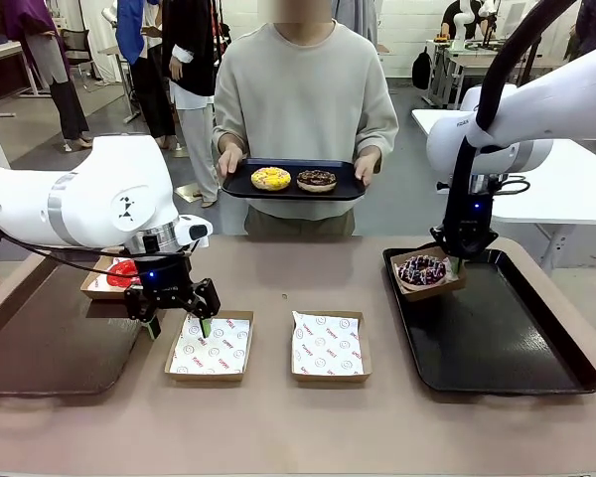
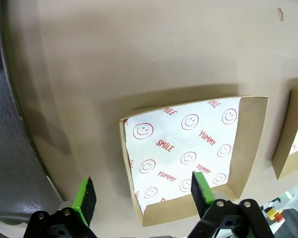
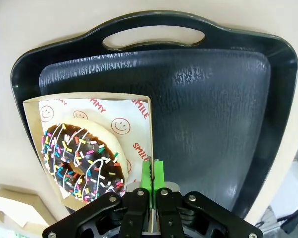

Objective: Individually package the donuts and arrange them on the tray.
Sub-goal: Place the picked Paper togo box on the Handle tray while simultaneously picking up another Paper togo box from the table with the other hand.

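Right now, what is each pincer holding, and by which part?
Right pincer: shut on the donut box, by its side wall. Left pincer: open, nothing held, over an empty box.

Black tray (image 1: 507, 338) lies open right of its boxed donut (image 1: 423, 269).

Place: robotics lab. Shown by: white left arm (image 1: 79, 199) and right arm (image 1: 536, 109) at a brown worktop (image 1: 278, 437); white tables (image 1: 576, 189) behind; bare grey floor (image 1: 40, 129); people (image 1: 149, 60) standing about in background
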`<move>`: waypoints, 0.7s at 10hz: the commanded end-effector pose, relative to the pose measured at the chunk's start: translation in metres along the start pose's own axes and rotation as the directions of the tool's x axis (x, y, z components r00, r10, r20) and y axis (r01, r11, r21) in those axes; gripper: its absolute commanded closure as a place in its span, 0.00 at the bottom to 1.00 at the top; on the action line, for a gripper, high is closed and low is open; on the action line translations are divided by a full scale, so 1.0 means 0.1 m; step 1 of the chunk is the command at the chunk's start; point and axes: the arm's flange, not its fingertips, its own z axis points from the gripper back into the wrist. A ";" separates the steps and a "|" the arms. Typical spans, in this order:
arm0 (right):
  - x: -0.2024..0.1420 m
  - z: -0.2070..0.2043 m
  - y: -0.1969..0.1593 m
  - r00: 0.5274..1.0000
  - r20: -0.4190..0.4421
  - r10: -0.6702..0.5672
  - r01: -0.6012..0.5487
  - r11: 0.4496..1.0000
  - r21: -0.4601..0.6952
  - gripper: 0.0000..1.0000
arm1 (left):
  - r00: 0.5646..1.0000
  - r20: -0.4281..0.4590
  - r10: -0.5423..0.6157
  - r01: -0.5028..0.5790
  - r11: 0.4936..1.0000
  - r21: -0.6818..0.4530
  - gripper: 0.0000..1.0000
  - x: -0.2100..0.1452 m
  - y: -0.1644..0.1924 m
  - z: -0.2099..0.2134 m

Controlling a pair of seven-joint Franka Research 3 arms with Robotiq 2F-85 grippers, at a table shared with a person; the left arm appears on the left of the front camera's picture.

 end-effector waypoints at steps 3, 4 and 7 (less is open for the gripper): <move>0.08 0.02 0.01 1.000 0.010 -0.007 0.008 1.000 -0.024 0.98 | 0.999 0.025 0.035 -0.036 0.998 0.044 0.00 0.06 -0.05 -0.08; 0.09 0.02 0.01 1.000 0.010 -0.009 0.009 1.000 -0.020 0.98 | 0.997 0.056 0.044 -0.049 0.995 0.088 0.00 0.05 -0.06 -0.10; 0.09 0.01 -0.01 1.000 0.007 -0.015 0.015 1.000 -0.011 0.98 | 0.988 0.146 0.045 -0.071 0.982 0.175 0.00 -0.08 -0.17 -0.13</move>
